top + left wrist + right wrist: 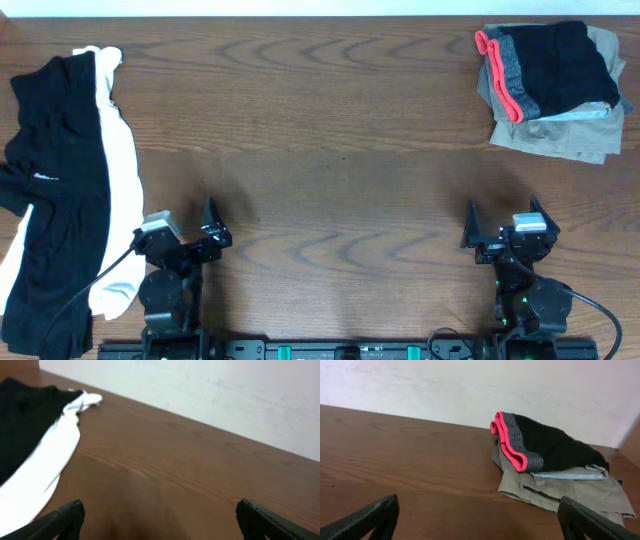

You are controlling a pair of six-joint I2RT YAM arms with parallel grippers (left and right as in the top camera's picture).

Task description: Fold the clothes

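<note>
A black garment [55, 190] lies spread over a white garment [125, 160] at the table's left edge; both show in the left wrist view, the black one [25, 425] and the white one [47, 465]. A folded stack sits at the far right: black shorts with a grey and pink band [545, 65] on a khaki piece [560, 135], also in the right wrist view [545, 445]. My left gripper [200, 240] is open and empty near the front edge, right of the garments. My right gripper [505, 235] is open and empty, well in front of the stack.
The brown wooden table [330, 150] stretches between the two piles. A pale wall [470, 385] runs along the table's far edge.
</note>
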